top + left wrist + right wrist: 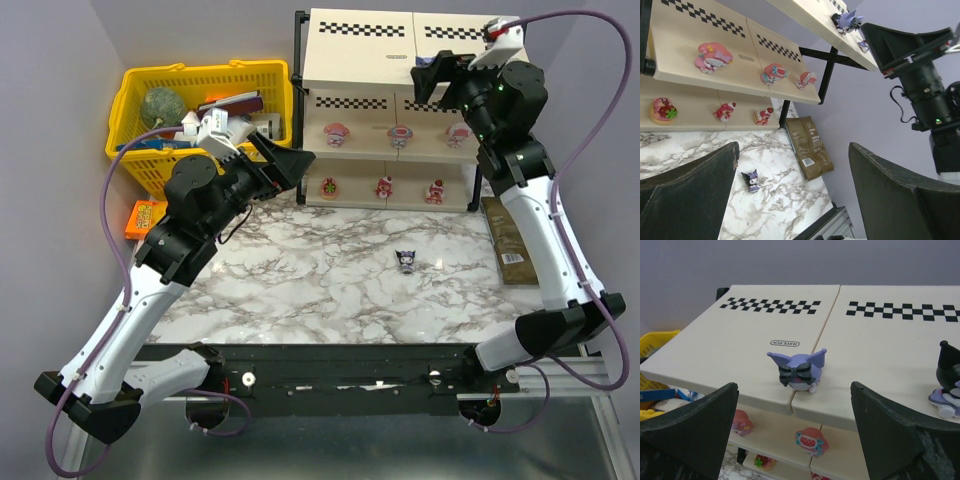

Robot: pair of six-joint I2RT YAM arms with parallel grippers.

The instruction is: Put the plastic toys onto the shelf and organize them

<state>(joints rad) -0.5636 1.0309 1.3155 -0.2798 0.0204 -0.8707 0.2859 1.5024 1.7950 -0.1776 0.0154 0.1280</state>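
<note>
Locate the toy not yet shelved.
Top view: the dark purple toy sits on the marble table, right of centre, in front of the shelf, left of the brown bag.

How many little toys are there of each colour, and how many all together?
Purple toys: 3 (two on top of the shelf, one on the table)
Pink-and-white toys: 3
Red toys: 3
Total: 9
</note>
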